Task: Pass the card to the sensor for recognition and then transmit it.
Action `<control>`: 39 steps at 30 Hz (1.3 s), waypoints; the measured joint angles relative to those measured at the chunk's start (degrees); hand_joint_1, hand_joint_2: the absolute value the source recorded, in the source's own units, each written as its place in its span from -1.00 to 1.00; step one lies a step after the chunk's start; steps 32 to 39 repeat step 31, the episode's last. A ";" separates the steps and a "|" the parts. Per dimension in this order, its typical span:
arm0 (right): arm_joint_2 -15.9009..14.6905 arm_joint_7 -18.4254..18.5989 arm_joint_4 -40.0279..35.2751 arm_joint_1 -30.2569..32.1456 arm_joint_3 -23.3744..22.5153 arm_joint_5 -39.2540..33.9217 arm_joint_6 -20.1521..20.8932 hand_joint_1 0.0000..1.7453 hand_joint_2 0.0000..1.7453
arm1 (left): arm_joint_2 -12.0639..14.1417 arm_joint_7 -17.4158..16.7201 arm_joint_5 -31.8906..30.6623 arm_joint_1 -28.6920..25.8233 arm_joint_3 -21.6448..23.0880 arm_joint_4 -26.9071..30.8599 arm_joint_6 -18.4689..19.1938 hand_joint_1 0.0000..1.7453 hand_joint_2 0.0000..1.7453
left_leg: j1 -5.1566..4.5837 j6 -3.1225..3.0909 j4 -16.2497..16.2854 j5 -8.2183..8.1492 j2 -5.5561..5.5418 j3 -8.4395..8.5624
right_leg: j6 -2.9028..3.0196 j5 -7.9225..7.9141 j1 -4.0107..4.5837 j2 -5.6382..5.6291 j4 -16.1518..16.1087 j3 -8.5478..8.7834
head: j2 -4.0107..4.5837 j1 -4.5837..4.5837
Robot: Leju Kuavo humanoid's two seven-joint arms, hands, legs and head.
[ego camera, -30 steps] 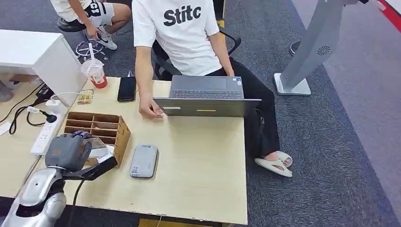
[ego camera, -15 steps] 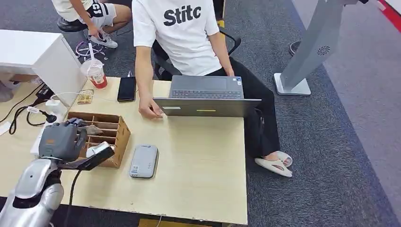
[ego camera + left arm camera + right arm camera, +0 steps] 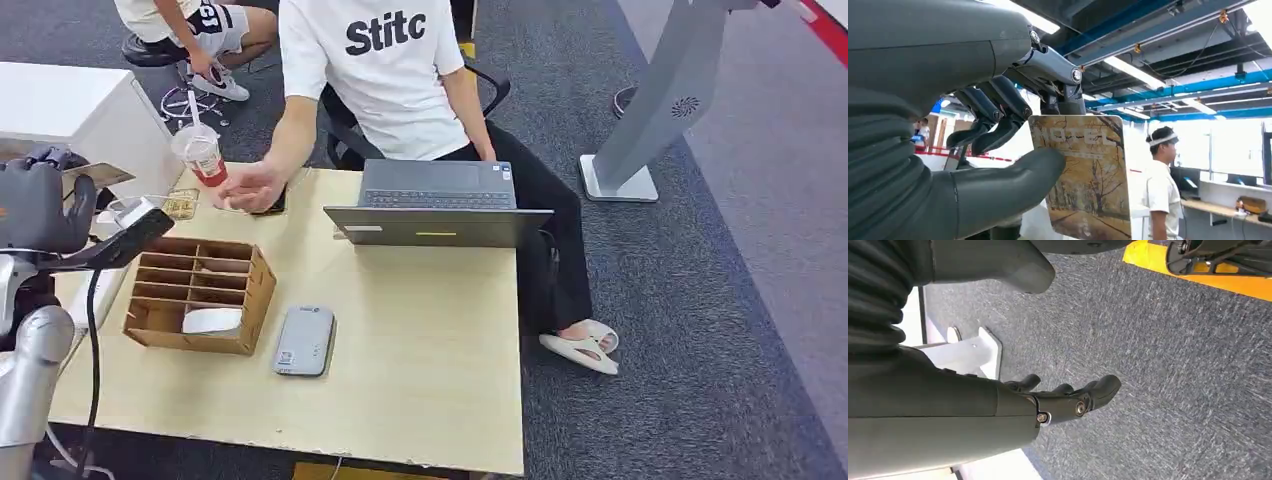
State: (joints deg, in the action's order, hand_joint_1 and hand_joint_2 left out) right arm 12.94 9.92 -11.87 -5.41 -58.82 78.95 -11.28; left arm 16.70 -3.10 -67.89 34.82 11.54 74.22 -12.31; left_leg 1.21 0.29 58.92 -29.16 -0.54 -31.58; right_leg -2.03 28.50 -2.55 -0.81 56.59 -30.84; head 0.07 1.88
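Grey thumb and dark fingers (image 3: 998, 117) of our left hand (image 3: 40, 205) pinch the card (image 3: 1083, 175), a hotel-style card with an autumn tree print, clear in the left wrist view. A second ago this hand sat low over the wooden organizer (image 3: 195, 295); half a second ago it was at the box's near-left corner; now it is raised well above and left of the box, with the card held up and its edge (image 3: 95, 177) poking out toward the white cabinet (image 3: 90, 115). So we judge the pick done and the card lifted clear of its compartment. The grey sensor (image 3: 304, 340) lies flat on the table (image 3: 420, 360), just right of the organizer, untouched and well apart from the card, so the scan step is next and calls for a swing right and down. The person's hand (image 3: 250, 185) has moved from the laptop (image 3: 437, 210) edge to the far-left table area, near the cup (image 3: 201, 152) and phone (image 3: 270, 190), possibly ready to receive. Our right hand (image 3: 1068, 400) hangs over grey carpet, fingers open and extended, holding nothing.
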 joint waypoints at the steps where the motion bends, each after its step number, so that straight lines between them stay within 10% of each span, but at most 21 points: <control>1: 0.00 0.02 0.00 -0.03 0.11 0.07 0.00 -1.00 1.00 | -0.15 0.00 -0.39 0.36 0.00 -0.61 -0.39 1.00 1.00 | 0.00 0.00 0.00 0.00 0.01 0.00 | 0.00 0.00 0.00 0.00 0.00 -0.01 | 0.00 0.00; 11: 0.00 0.13 0.00 -0.21 0.87 0.26 -0.04 -1.00 1.00 | -3.50 0.33 -3.15 3.09 0.04 -6.42 -3.69 1.00 1.00 | -0.01 0.00 0.01 0.00 0.02 0.00 | 0.00 -0.01 0.00 -0.02 -0.01 -0.01 | 0.00 0.00; 12: 0.00 0.13 0.00 -0.20 0.87 0.24 -0.04 -1.00 1.00 | -3.89 0.37 -3.10 3.21 0.04 -6.64 -3.82 0.76 1.00 | -0.01 0.00 0.01 0.00 0.02 0.00 | 0.00 -0.01 0.00 -0.02 -0.01 -0.01 | 0.00 0.00; 13: 0.00 0.13 0.00 -0.20 0.90 0.24 -0.04 -1.00 1.00 | -4.26 0.37 -2.99 3.41 0.07 -6.91 -4.04 -1.00 1.00 | 0.00 0.00 0.01 0.00 0.01 0.00 | 0.00 -0.01 0.00 -0.01 -0.01 -0.01 | 0.00 0.00; 24: 0.02 0.13 0.00 -0.20 0.92 -0.24 -0.04 -1.00 1.00 | -7.06 3.19 1.09 2.16 0.13 -2.31 -7.65 -1.00 1.00 | 0.00 0.00 0.01 0.00 0.02 -0.01 | 0.00 -0.01 0.00 -0.02 0.00 -0.01 | 0.00 0.00; 31: 0.02 0.00 0.00 -0.19 0.92 -1.09 -0.17 -1.00 1.00 | -6.93 9.06 5.85 -8.10 -0.20 7.05 -17.80 -1.00 1.00 | -0.02 -0.03 -0.03 -0.04 0.13 -0.01 | -0.01 0.01 -0.02 -0.12 0.01 0.04 | 0.00 -0.06; 39: 0.02 0.00 0.00 -0.19 0.92 -1.09 -0.17 -1.00 1.00 | -6.93 9.06 5.85 -8.10 -0.20 7.05 -17.80 -1.00 1.00 | -0.02 -0.03 -0.03 -0.04 0.13 -0.01 | -0.01 0.01 -0.02 -0.12 0.01 0.04 | 0.00 -0.06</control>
